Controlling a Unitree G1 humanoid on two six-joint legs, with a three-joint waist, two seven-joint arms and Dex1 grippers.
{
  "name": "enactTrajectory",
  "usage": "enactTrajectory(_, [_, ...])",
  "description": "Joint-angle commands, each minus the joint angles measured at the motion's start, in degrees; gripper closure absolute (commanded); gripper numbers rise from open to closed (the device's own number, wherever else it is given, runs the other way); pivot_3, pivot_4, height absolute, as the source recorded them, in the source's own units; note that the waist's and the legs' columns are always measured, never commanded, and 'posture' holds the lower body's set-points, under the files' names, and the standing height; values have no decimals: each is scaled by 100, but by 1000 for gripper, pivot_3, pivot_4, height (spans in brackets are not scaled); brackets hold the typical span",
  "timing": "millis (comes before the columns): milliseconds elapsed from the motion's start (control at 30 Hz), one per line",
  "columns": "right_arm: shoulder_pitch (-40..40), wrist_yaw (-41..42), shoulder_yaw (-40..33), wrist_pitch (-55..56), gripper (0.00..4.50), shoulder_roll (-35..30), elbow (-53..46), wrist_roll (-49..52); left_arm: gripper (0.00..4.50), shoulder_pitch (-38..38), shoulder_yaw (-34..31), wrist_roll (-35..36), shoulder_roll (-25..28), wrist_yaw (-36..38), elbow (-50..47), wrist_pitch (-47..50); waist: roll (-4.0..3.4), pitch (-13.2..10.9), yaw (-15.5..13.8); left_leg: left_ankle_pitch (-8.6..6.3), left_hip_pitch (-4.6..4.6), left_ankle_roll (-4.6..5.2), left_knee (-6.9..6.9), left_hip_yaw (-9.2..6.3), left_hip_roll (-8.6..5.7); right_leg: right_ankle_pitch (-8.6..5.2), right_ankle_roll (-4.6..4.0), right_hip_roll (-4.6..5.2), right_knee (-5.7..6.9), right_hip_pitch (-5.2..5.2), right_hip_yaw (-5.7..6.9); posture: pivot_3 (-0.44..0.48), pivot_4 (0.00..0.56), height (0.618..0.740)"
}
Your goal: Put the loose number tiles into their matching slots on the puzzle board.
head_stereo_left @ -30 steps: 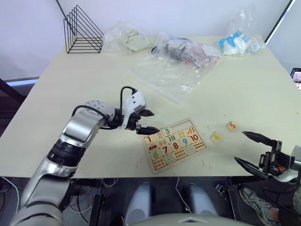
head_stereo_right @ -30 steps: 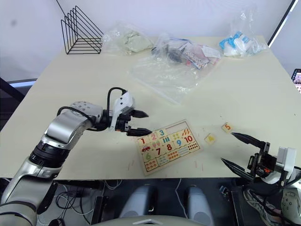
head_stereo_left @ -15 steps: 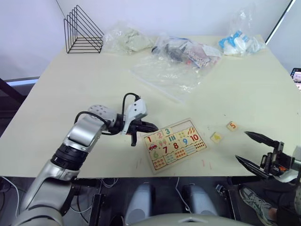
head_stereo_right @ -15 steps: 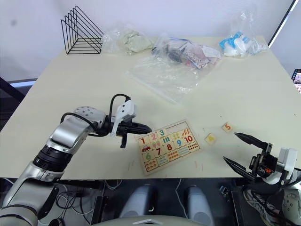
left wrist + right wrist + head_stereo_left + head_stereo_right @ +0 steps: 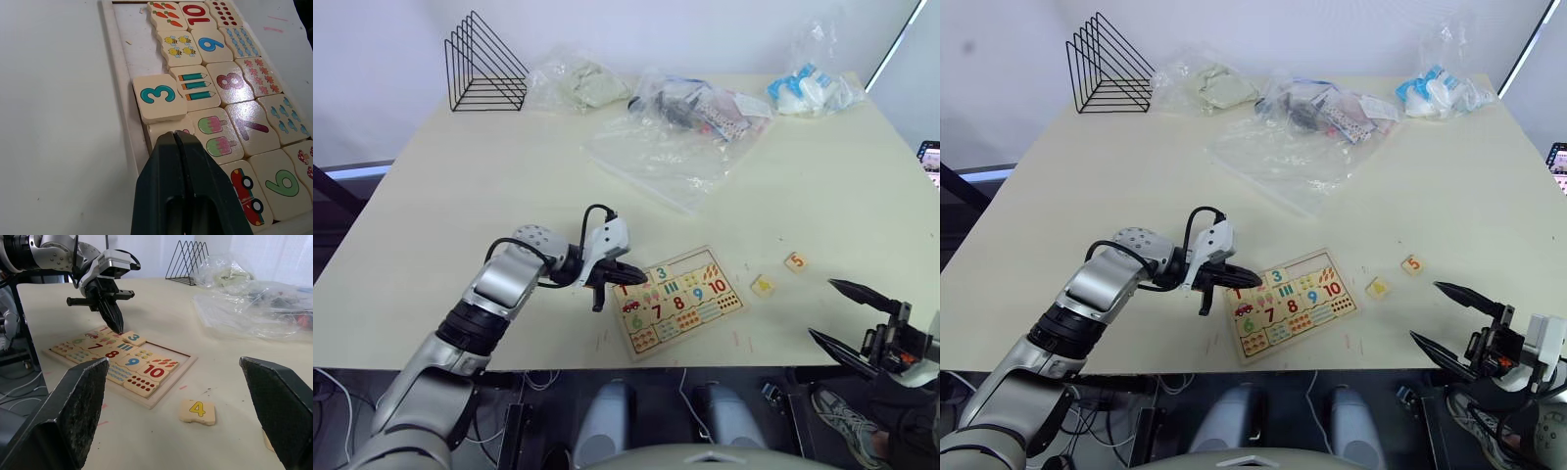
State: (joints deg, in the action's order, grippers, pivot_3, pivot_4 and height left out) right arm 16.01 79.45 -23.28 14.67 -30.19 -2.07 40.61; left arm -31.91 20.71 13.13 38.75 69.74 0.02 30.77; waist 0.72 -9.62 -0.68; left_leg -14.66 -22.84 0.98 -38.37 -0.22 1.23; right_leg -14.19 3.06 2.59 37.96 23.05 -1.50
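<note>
The puzzle board (image 5: 690, 333) lies near the table's front edge, its rim (image 5: 113, 58) framing number and picture tiles. My left gripper (image 5: 174, 136) is shut with nothing held, its tip down on the top row at the board's left end. Just beyond the tip, the tile 3 (image 5: 159, 97) lies askew. Past it, bare matching slots (image 5: 138, 51) show pale wood. Loose tile 4 (image 5: 763, 285) and tile 5 (image 5: 795, 261) rest on the table right of the board. My right gripper (image 5: 822, 309) stands open off the table's front right, away from both tiles.
Clear plastic bags (image 5: 661, 157) with assorted items lie across the back of the table, one more at the back right (image 5: 808, 90). A black wire rack (image 5: 486, 64) stands at the back left. The table's front edge runs just below the board.
My left gripper has gone from open to shut and moved right, from beside the board's left corner onto its top row. The right gripper has stayed open, drifting slightly lower.
</note>
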Motion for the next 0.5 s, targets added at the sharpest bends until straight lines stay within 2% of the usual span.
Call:
enactTrajectory(33, [25, 5, -172, 102, 0, -29, -116, 90, 4474, -114, -60, -53, -35, 17, -27, -114, 0, 0, -1, 0, 0, 0, 0, 0, 0, 0, 0, 0, 0, 0, 0, 0, 150, 740])
enactTrajectory(500, [23, 31, -182, 122, 0, -53, -72, 98, 4474, -147, -25, -191, -214, -2, 54, -175, 0, 0, -2, 0, 0, 0, 0, 0, 0, 0, 0, 0, 0, 0, 0, 0, 150, 740])
